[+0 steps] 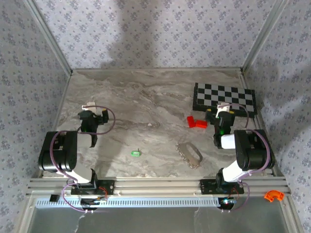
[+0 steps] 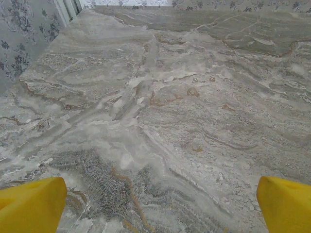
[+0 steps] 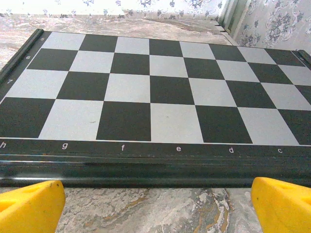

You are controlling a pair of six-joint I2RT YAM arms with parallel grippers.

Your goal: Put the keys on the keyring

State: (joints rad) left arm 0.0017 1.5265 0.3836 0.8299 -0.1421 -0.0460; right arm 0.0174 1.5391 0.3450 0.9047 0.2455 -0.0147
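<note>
A black-and-white chequered chessboard [image 1: 224, 97] lies flat on the grey marbled worktop [image 1: 146, 97], and everything else is placed from it. The right pincer [image 1: 222, 112] sits at the board's near edge, facing it. In the right wrist view its yellow fingers [image 3: 29, 206] stand spread wide at the two lower corners with nothing between them, just short of the chessboard's [image 3: 155, 97] lettered border, and bare marble lies under the right pincer [image 3: 155, 208].

The small bright green plastic key [image 1: 135, 153] lies alone on the worktop, well apart from the board, off to the near left of it. The silvery-grey beaded metal keyring [image 1: 190, 154] lies as a slack elongated loop on the near side of the board, closer to it than the key. Key and keyring are apart, and neither pincer touches either.

Two small red blocks [image 1: 196, 122] rest just beside the board's near left corner. The left pincer [image 1: 92, 114] is far to the left of the board. In the left wrist view its yellow fingers [image 2: 31, 206] are spread just as wide, empty, over plain marble [image 2: 160, 107].

A small orange curved piece [image 1: 273, 195] sits on the metal rail well to the near side of the board's right end.
</note>
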